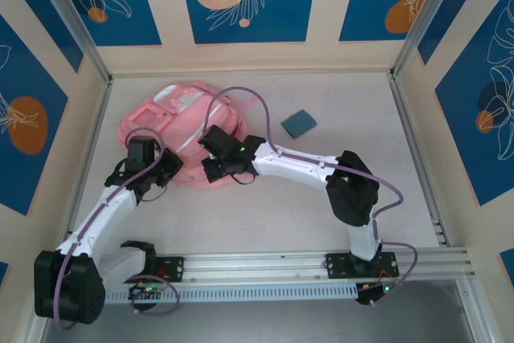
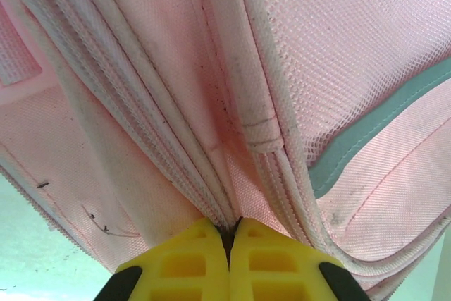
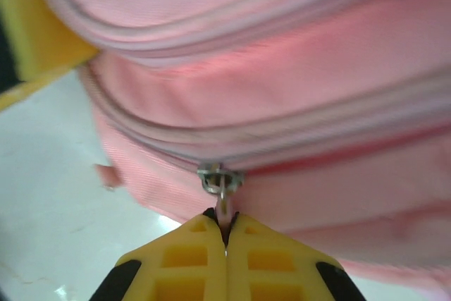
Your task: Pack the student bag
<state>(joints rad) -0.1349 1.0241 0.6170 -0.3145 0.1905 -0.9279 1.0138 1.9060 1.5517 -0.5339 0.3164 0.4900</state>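
Right hand (image 3: pixel 227 234) on student bag (image 3: pixel 282 68) zip (image 3: pixel 220 178)

We see the student bag (image 1: pixel 181 130) pink w/ pale zip trims, teal strip (image 2: pixel 373 135). Zip pull (image 3: pixel 220 187) silver. Left gripper (image 2: pixel 230 227), right gripper (image 3: pixel 225 222): yellow. Pouch (image 1: pixel 299 123) blue. Wall panels (image 1: pixel 281 22) blue w/ orange discs, white leaf outlines.

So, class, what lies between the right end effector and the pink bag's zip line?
In the right wrist view, a metal zip pull: it hangs from the student bag, pinched in the right end effector.
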